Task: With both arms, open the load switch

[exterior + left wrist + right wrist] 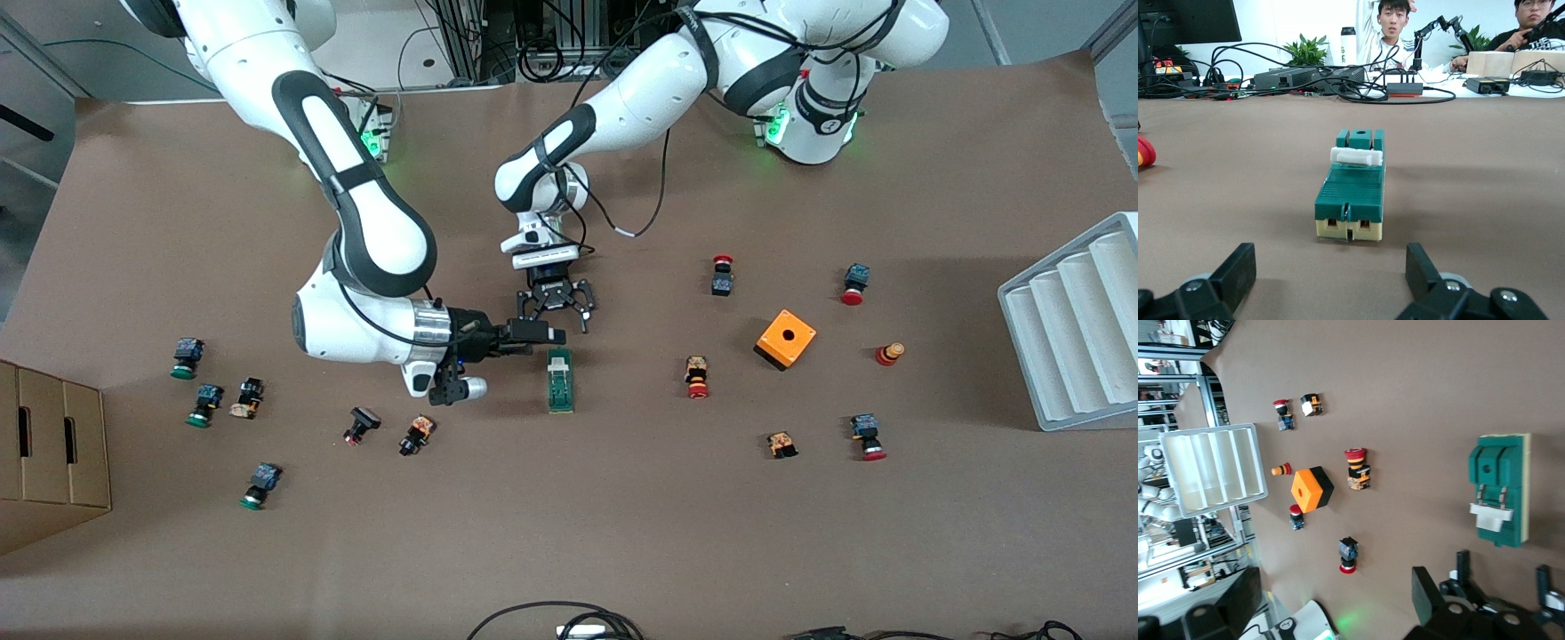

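The load switch (pixel 560 380) is a narrow green block on a cream base, lying flat mid-table. Its white slider (pixel 1356 156) lies across the top of the switch (pixel 1351 193). My left gripper (pixel 557 311) hangs low just off the switch's end toward the bases. It is open (pixel 1331 267), with only table between its fingers. My right gripper (pixel 549 335) reaches in slanting down from the right arm's end and hovers beside the left one, above that same end. It is open wide and empty (pixel 1331 597). The right wrist view shows the switch (pixel 1500 490) untouched.
An orange box with a hole (pixel 786 339) and several red push-buttons (pixel 697 377) lie toward the left arm's end, near a white slotted tray (pixel 1076 329). Green and black buttons (pixel 206 404) lie toward the right arm's end, by a cardboard box (pixel 49 449).
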Motion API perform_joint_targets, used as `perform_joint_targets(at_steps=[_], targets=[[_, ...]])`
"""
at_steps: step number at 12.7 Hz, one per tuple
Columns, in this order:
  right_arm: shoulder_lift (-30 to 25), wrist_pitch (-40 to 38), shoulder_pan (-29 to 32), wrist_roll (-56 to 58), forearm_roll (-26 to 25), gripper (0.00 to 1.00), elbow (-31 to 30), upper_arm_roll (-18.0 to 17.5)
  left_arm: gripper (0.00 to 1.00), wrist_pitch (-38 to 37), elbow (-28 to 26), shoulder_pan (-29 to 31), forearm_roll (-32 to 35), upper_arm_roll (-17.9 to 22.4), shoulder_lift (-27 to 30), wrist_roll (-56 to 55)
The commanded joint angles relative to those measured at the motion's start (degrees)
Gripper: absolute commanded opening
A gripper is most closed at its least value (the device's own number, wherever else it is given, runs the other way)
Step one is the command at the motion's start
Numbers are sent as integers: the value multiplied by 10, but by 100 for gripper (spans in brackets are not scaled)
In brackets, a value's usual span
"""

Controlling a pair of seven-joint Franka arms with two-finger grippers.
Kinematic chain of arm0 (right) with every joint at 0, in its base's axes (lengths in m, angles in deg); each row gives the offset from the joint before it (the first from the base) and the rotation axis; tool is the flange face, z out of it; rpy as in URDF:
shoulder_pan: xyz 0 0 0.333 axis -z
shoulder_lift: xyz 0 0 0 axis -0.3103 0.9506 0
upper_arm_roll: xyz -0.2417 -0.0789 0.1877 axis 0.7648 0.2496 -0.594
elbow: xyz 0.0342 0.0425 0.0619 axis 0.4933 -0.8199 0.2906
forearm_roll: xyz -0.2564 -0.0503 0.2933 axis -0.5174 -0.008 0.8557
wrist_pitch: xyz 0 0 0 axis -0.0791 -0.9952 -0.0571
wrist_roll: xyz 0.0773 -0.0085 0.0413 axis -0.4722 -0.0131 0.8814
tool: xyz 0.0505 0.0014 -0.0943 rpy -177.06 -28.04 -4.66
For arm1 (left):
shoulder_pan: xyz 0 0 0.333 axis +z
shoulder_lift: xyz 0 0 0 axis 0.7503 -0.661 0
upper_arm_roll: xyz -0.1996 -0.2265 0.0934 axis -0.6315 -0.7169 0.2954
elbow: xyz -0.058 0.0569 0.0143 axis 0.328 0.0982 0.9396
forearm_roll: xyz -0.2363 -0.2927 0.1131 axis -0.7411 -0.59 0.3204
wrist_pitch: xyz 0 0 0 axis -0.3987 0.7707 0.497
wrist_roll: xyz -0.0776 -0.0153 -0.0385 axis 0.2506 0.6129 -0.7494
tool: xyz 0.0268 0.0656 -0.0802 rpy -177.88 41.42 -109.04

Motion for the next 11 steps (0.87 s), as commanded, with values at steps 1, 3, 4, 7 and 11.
perform_joint_targets(at_steps=[1,3,4,7,11], targets=[[-36,-7,15,-26,-66,100,-16,-2,100,17,16,-1,-34,-1,0,38],[-51,-7,22,-37,-120,100,-16,-1,100,22,17,-1,-35,-1,2,41],[-55,-7,26,-37,-137,100,-16,-1,100,22,17,0,-35,-1,3,41],[-70,-8,34,-38,-178,100,-16,-1,100,31,17,1,-49,-4,11,53],[-99,-32,53,-77,-286,100,-10,-1,100,62,17,8,-171,-10,68,187]])
